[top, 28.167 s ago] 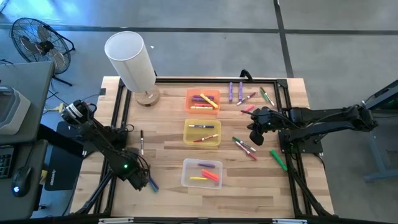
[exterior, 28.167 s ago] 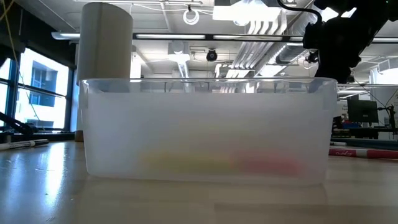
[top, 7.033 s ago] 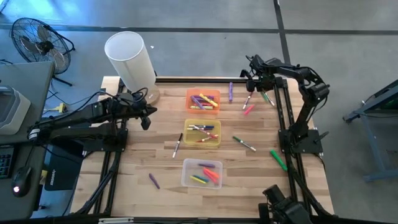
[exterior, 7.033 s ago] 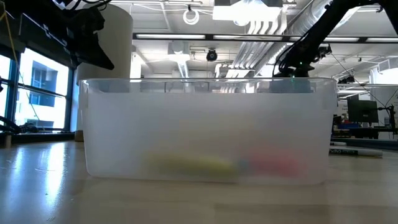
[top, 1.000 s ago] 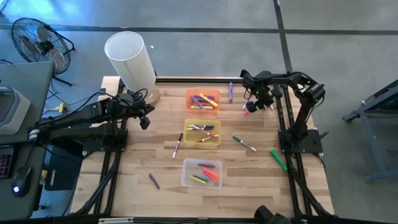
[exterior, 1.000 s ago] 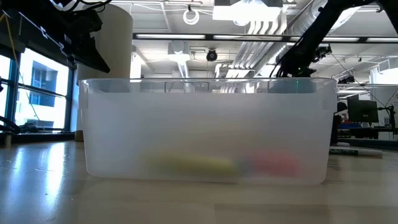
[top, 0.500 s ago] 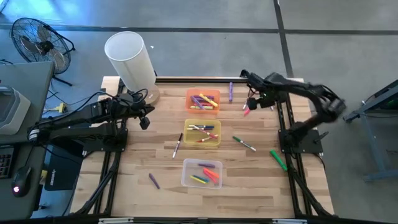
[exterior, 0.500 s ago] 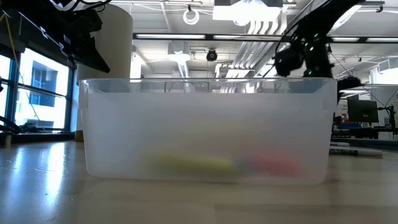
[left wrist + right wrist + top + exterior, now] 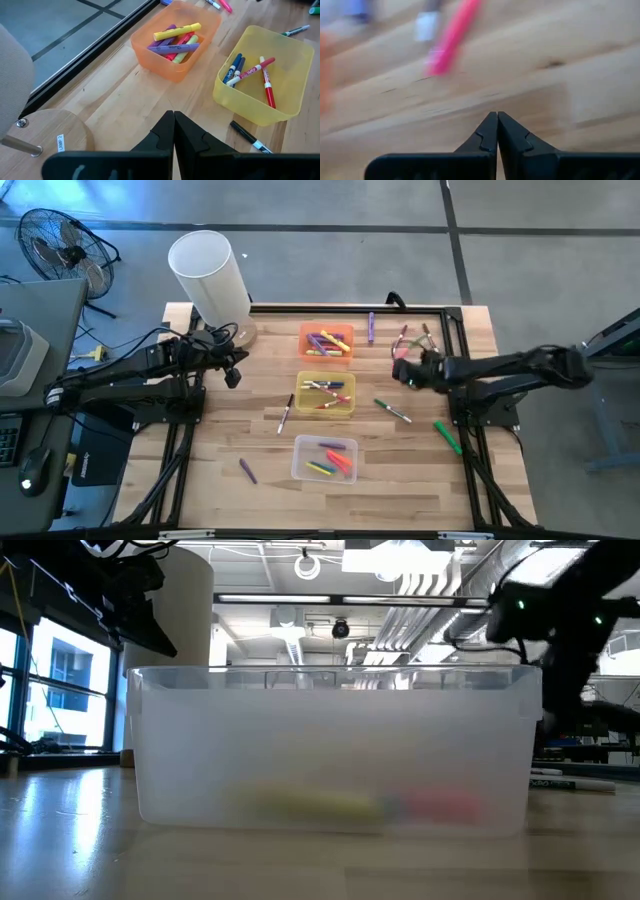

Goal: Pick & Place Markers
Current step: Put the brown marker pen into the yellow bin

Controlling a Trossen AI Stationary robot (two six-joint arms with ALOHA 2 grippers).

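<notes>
Wooden surface [image 9: 270, 395] under a black frame, grey floor all around. At far left, off the surface, a fan [image 9: 62, 248]. Near the back left corner, a white cylinder [image 9: 208, 275] on a round wooden base. Just in front of it, left end effector [image 9: 232, 370], fingers [image 9: 165, 131] clenched together with nothing between them, hanging above bare wood behind and left of the bins.

Toward the front left, one purple marker [image 9: 246, 471] lying alone. Farther right, a black-and-white marker [image 9: 285, 416] just beside the left side of the yellow bin [image 9: 325, 393].

Down the middle, three bins in a row, apart from one another: orange bin [image 9: 326, 342] at the back with purple, yellow and red markers inside; yellow bin in the middle with blue and red markers inside; clear bin [image 9: 325, 459] at the front with yellow, red and purple markers inside.

Right of the orange bin, a purple marker [image 9: 371, 327] near the back edge. Right again, right end effector [image 9: 410, 370] reaching in low from the right side, fingers [image 9: 492, 131] pressed shut and empty, with a pink marker [image 9: 451, 37] on the wood just ahead of the tips. In front of it, a green-and-white marker [image 9: 392, 411] on open wood. Near the right rail, a green marker [image 9: 447, 436] lying at an angle.
</notes>
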